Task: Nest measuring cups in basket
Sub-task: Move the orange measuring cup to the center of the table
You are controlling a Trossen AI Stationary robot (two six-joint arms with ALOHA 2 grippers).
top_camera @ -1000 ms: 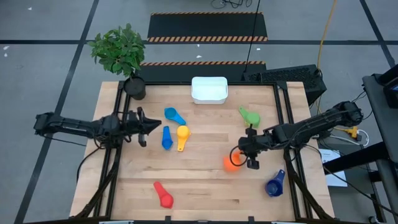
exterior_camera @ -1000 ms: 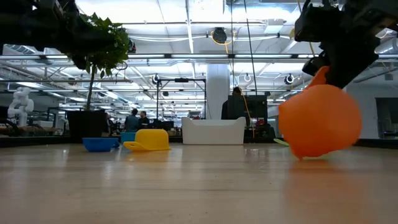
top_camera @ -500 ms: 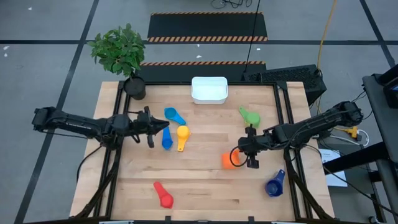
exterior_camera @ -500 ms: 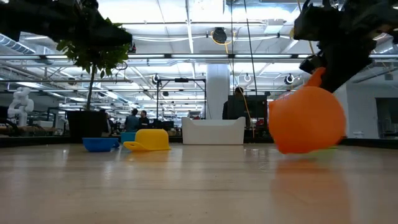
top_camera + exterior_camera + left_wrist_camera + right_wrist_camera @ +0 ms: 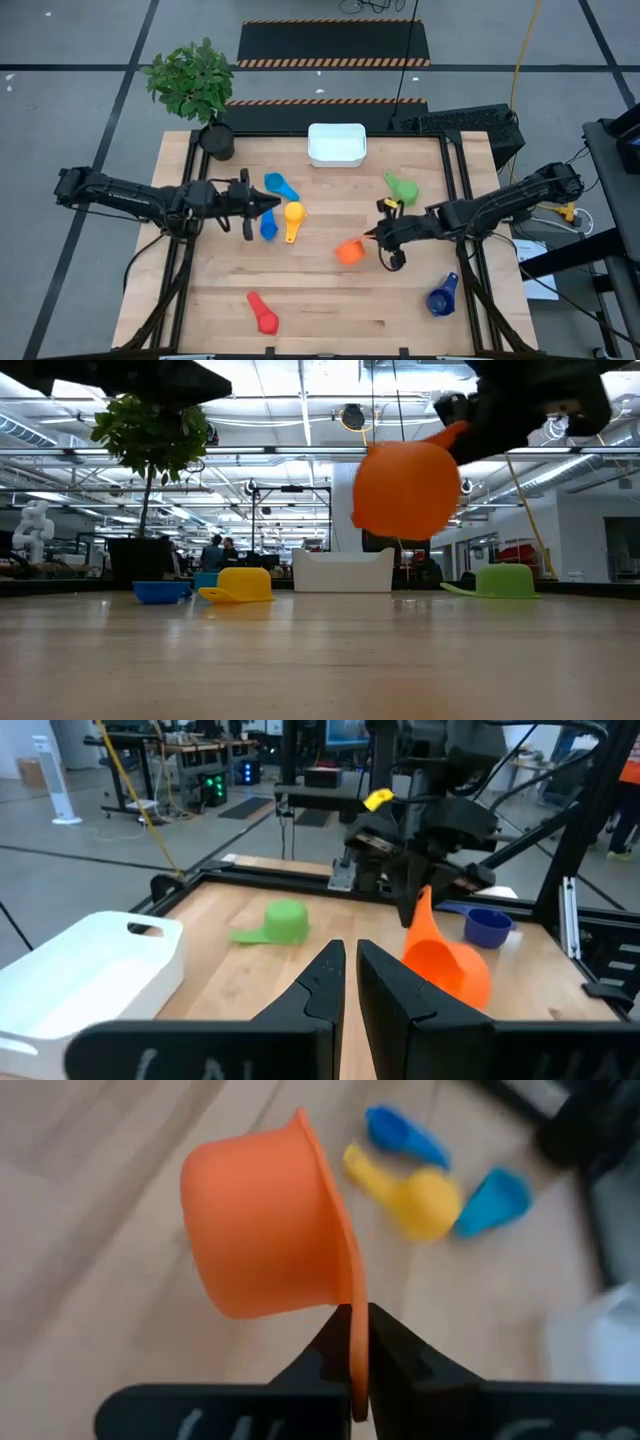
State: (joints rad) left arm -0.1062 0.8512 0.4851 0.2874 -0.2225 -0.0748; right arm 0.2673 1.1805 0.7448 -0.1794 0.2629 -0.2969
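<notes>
Clearly the right gripper (image 5: 378, 236) is pinched shut on the handle of the orange cup (image 5: 349, 251), holding it off the table (image 5: 330, 310), bowl hanging to one side. Across the table, the left gripper (image 5: 268, 204) has its fingers nearly together and empty, hovering just beside the blue cup (image 5: 267, 222) and yellow cup (image 5: 292, 214). This looks like the carrying step: next, the orange cup needs moving to the middle of the table and setting down.
</notes>
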